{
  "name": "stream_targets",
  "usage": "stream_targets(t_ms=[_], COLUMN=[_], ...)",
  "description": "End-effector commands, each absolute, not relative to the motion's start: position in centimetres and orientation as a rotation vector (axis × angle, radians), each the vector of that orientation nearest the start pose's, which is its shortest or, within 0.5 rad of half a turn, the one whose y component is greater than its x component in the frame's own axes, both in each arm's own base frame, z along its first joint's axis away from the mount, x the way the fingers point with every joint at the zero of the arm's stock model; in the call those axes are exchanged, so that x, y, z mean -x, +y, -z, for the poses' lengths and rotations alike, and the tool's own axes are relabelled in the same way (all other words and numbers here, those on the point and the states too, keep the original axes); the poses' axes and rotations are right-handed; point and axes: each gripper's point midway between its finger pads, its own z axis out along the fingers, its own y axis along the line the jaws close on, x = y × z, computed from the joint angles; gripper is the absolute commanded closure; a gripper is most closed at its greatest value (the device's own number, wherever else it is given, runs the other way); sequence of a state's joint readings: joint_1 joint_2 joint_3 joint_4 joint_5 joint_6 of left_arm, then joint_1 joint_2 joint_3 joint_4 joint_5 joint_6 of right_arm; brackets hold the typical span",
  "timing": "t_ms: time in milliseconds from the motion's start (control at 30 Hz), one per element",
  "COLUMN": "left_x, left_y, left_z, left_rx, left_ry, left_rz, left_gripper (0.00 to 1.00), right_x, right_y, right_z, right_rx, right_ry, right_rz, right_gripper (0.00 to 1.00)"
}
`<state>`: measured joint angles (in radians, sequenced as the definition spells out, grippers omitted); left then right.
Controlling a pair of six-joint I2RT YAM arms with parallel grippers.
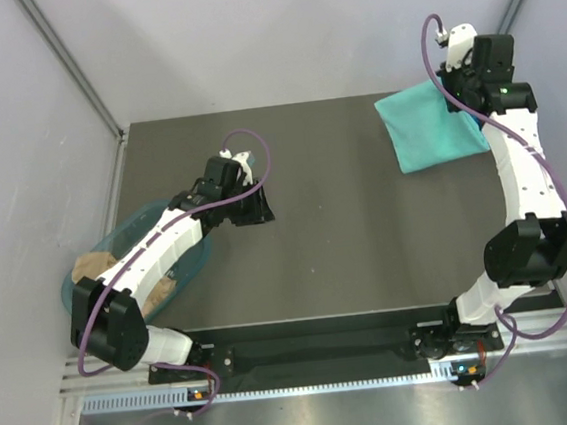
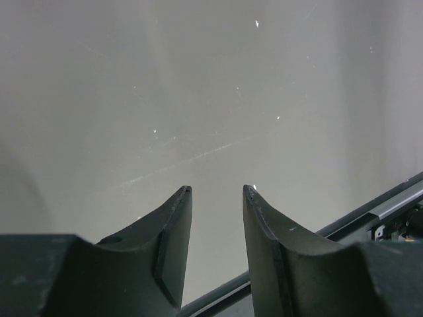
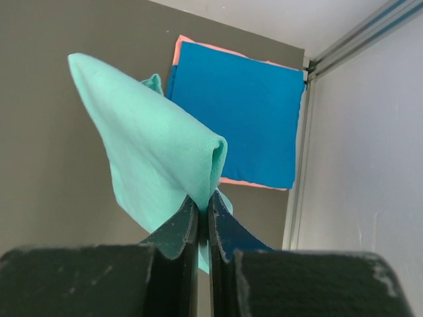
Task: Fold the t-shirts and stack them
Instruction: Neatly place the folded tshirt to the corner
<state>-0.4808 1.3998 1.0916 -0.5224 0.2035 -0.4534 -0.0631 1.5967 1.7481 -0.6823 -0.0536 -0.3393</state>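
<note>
Right wrist view: we are pinching the teal t-shirt [image 3: 152,152] between our right fingers [image 3: 176,231], while the blue t-shirt [image 3: 238,112] is lying beyond them; our left fingers [image 2: 168,244] are hovering apart above the worktop [image 2: 198,99].

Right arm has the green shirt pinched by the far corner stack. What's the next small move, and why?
Probably lower the right gripper so the green shirt settles squarely on the blue shirt, then open. The gripper is shut on the folded green cloth, which hangs partly over the blue one, already lying flat on the pink shirt.
</note>
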Motion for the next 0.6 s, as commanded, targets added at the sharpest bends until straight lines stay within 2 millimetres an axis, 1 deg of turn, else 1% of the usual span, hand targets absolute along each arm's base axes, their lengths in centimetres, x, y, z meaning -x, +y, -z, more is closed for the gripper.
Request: stream_targets(t_ms=[0, 33, 67, 133, 167, 200, 300, 333, 367, 400, 433, 467, 500, 533, 567], left_x=[-30.6, -30.7, -30.8, -30.9, -31.0, -31.0, -31.1, -31.1, -31.0, -31.0, -31.0, -31.0, -31.0, -31.0, -31.0], left_y=[-22.4, -22.5, -22.5, -22.5, -22.4, -22.3, -22.2, -22.2, -22.2, -22.2, -22.2, -22.2, -22.2, -22.2, -22.2], left_z=[-17.9, -17.8, -17.9, -17.9, -17.8, -17.8, -17.7, -17.7, -17.6, -17.6, -17.6, -17.7, -17.7, -17.7, -17.7], left_rx=[-0.155, -0.155, -0.160, -0.160, -0.158, -0.162, -0.160, -0.160, -0.160, -0.163, -0.165, -0.166, -0.166, -0.168, -0.168], left_ry=[2.385, 2.385, 2.385, 2.387, 2.389, 2.387, 2.392, 2.392, 2.397, 2.396, 2.396, 2.395, 2.395, 2.392, 2.391], left_rz=[0.718, 0.719, 0.719, 0.711, 0.704, 0.695, 0.687, 0.687, 0.686, 0.683, 0.682, 0.686, 0.686, 0.684, 0.684], left_gripper=[0.58, 0.58, 0.58, 0.58, 0.58, 0.58, 0.58, 0.58, 0.58, 0.58, 0.58, 0.58, 0.58, 0.58, 0.58], right_x=[-45.9, -46.2, -46.7, -47.5, -48.0, -48.4, -49.6, -50.0, -50.7, -51.2, -51.6, -52.2, -52.6, -53.0, -53.2], right_y=[-4.0, -4.1, -4.0, -4.5, -4.6, -5.1, -5.5, -5.9, -6.2, -6.7, -6.8, -7.2, -7.6, -7.8, -8.0], right_z=[-31.9, -32.4, -31.8, -31.7, -31.1, -31.2, -30.4, -30.8, -29.9, -30.5, -30.4, -29.6, -30.2, -29.7, -29.5], right_rx=[0.307, 0.303, 0.307, 0.301, 0.296, 0.279, 0.275, 0.276, 0.279, 0.276, 0.276, 0.276, 0.272, 0.272, 0.272], right_ry=[2.062, 2.050, 2.060, 2.054, 2.064, 2.056, 2.063, 2.053, 2.075, 2.064, 2.064, 2.080, 2.065, 2.075, 2.078], right_rz=[0.190, 0.190, 0.176, 0.188, 0.185, 0.186, 0.176, 0.194, 0.202, 0.215, 0.217, 0.216, 0.223, 0.219, 0.216], right_gripper=[1.00, 1.00, 1.00, 1.00, 1.00, 1.00, 1.00, 1.00, 1.00, 1.00, 1.00, 1.00, 1.00, 1.00, 1.00])
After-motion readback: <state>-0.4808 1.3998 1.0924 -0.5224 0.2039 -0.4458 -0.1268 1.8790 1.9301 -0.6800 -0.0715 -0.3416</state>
